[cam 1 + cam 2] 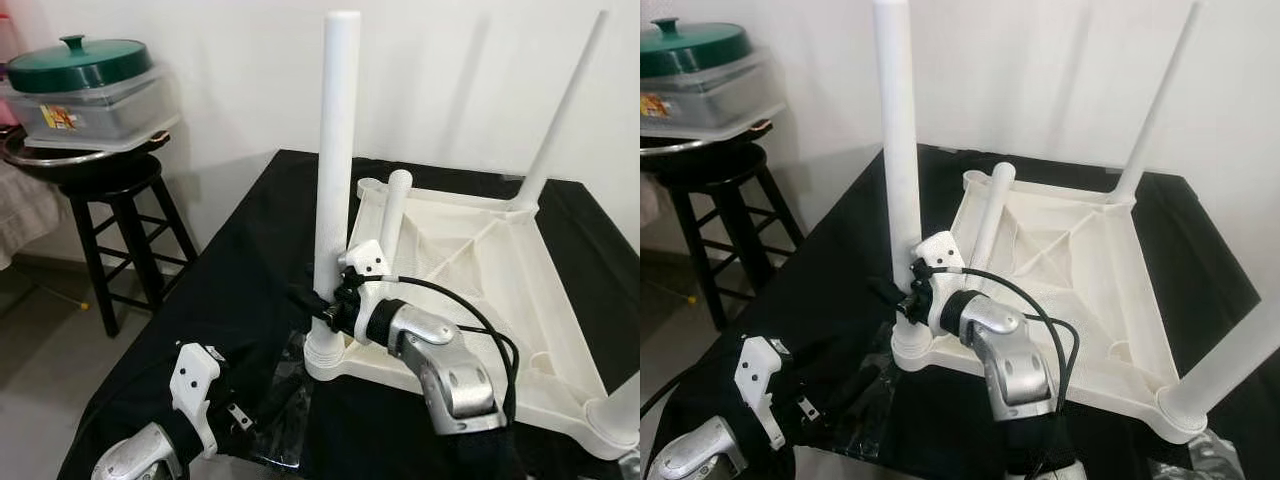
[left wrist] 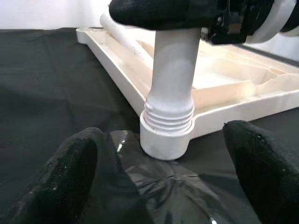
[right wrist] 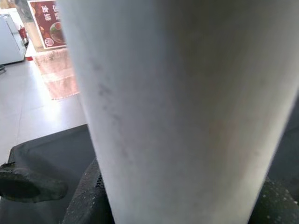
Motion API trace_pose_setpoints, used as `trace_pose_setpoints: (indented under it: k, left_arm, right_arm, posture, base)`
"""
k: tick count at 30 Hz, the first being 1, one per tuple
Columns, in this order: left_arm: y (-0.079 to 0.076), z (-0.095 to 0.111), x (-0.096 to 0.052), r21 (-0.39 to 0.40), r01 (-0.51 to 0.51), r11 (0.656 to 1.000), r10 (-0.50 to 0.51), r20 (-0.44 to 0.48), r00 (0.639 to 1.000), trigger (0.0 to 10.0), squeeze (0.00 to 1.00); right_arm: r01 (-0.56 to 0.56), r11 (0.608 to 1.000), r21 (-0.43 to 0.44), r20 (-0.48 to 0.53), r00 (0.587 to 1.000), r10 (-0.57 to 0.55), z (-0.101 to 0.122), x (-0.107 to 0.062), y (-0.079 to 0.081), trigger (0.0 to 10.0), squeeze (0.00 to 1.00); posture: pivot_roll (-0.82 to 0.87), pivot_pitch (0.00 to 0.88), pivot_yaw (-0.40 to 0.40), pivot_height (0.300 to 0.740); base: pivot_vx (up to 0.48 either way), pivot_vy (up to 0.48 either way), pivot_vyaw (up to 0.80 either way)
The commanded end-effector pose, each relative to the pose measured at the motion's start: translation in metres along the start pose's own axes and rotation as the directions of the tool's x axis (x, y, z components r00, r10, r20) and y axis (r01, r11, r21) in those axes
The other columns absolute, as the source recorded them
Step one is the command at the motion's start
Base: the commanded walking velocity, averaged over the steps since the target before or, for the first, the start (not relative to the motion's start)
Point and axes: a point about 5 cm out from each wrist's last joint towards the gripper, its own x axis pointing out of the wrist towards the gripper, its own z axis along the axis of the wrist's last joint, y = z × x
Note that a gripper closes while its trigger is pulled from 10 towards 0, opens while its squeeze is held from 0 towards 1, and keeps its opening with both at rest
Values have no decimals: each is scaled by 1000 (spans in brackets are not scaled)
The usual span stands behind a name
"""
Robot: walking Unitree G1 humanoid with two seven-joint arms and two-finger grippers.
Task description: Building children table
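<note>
Right pincer [image 1: 318, 302] clamped around the near white leg [image 1: 333, 180] low on its shaft, black fingers [image 3: 88, 196] hugging both sides of the tube. Leg standing upright, threaded end seated in the near corner socket [image 2: 166, 135] of the overturned white tabletop [image 1: 480, 270], at about 7 o'clock on that tabletop. Left pincer [image 2: 163, 172] spread wide, fingertips [image 2: 70, 163] hanging in the air above crinkled clear plastic wrap [image 2: 159, 186] just beside the socket, not touching the leg; at 7 o'clock from the right pincer in the head views.

Second leg [image 1: 395, 210] lying loose across the tabletop's underside toward 11 o'clock. Third leg [image 1: 565, 100] upright in the far corner at 1 o'clock; a fourth [image 1: 1230, 365] rising from the corner at 4 o'clock. Tabletop flat on a bench draped in black cloth [image 1: 240, 250]. Off at 10 o'clock, a black wooden stool [image 1: 120, 220] carrying a clear lidded container [image 1: 90, 105] with a green pot lid [image 1: 80, 62] on top.
</note>
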Motion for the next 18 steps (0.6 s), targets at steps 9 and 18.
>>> trace_pose_setpoints:
  k: [9,18]
  left_arm:
    - [3,-4,3,7,-6,1000,6,-17,1000,10000,0]
    - [5,-6,3,10,-3,1000,3,-29,1000,10000,0]
  right_arm:
    - [-378,925,-37,-79,924,374,12,-5,-14,10000,1000]
    - [-630,773,-75,-141,774,617,29,7,-35,10000,0]
  posture:
    - [4,8,4,740]
    - [29,0,19,740]
  base:
    - [0,0,0]
    - [0,0,0]
